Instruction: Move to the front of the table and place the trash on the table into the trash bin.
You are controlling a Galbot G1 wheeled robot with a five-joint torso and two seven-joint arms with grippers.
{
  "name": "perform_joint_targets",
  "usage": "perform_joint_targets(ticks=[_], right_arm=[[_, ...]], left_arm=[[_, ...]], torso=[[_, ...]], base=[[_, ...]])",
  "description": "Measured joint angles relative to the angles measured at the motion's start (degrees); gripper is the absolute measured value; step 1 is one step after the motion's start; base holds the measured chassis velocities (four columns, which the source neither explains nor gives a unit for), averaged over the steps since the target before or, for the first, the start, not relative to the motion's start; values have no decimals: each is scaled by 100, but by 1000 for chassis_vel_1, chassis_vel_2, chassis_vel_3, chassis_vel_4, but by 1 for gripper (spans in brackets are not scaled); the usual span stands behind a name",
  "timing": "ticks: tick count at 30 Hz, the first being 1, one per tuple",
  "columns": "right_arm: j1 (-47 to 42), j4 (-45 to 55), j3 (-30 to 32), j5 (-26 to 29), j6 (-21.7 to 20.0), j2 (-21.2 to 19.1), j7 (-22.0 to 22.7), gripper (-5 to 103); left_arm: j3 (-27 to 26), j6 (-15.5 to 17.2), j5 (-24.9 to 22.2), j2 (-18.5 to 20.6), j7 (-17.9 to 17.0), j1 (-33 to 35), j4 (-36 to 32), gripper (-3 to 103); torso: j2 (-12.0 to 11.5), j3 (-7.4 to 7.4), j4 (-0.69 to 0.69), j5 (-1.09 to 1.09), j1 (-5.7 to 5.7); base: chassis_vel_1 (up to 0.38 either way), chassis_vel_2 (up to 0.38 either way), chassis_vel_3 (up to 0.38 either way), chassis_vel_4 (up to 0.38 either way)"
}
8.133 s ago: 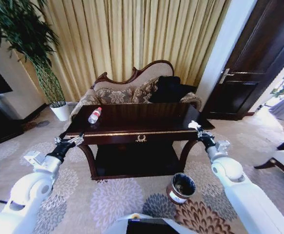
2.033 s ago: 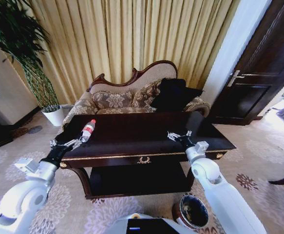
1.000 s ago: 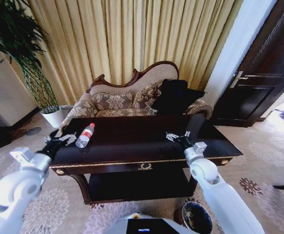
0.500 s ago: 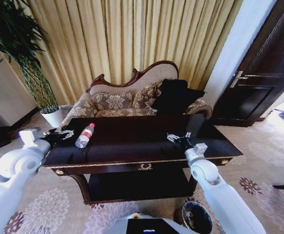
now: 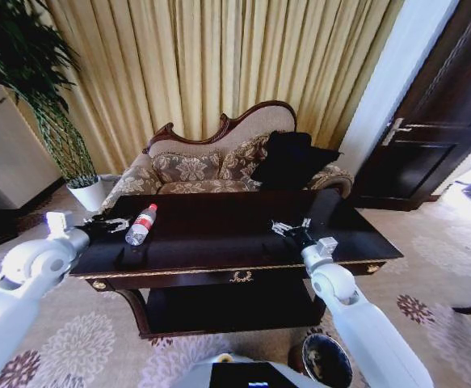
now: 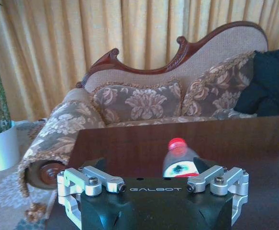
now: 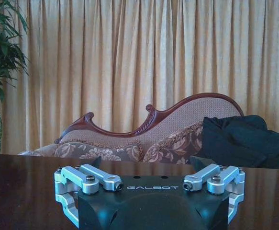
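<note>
Bottle (image 5: 140, 225) lies on table (image 5: 235, 242); bin (image 5: 325, 361) below.

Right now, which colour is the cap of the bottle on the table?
Red. The bottle cap shows best in the left wrist view, facing away from the camera.

Table (image 5: 219, 242): large, dark glossy wood, gold trim along the front edge, gold emblem at front centre, curved legs, lower shelf (image 5: 227, 303) beneath. On top: one clear plastic bottle (image 5: 140, 225) with red cap and red label, lying on its side at about 10 o'clock, near the far-left corner.
</note>
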Motion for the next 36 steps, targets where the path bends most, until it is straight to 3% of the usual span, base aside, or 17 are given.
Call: perform_joint_targets(ticks=[9, 36], right_arm=[[0, -11, 70, 59, 0, -27, -27, 100], [185, -200, -5, 103, -4, 38, -6, 100]], left_arm=[[560, -67, 78, -385, -565, -189, -186, 100], [972, 266, 64, -513, -932, -415, 19, 100]], torso=[[0, 0, 1, 0, 0], [0, 0, 1, 0, 0]], base=[[0, 0, 0, 0], [0, 0, 0, 0]])
